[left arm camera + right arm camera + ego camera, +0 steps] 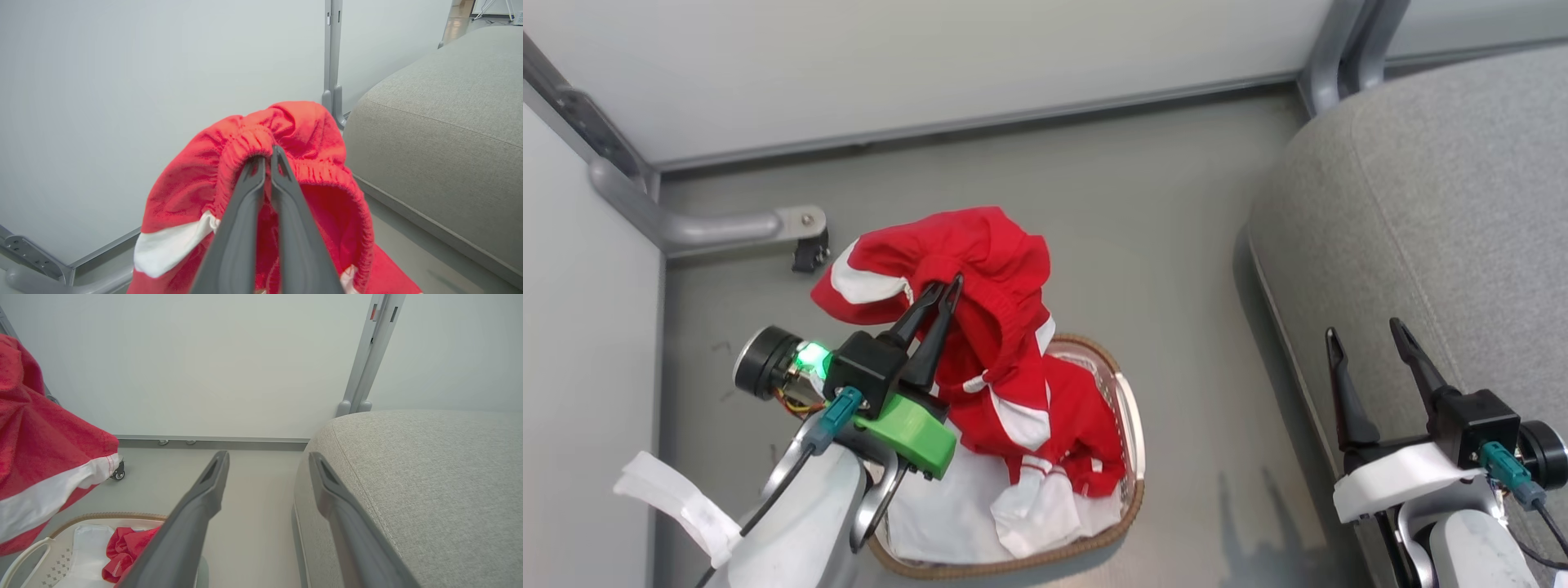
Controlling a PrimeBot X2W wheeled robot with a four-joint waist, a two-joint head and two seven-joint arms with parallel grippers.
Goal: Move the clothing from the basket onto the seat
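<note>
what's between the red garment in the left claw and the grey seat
Nothing visible. The left claw holds the red garment up over the basket, and bare floor lies between it and the seat. The open right claw hangs by the seat's near edge, seemingly beside that path.

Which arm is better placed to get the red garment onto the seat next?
Left. The left tool is shut on the clothing, held up above the basket; it likely only needs swinging to the seat. The right tool hangs open and empty by the seat.
</note>
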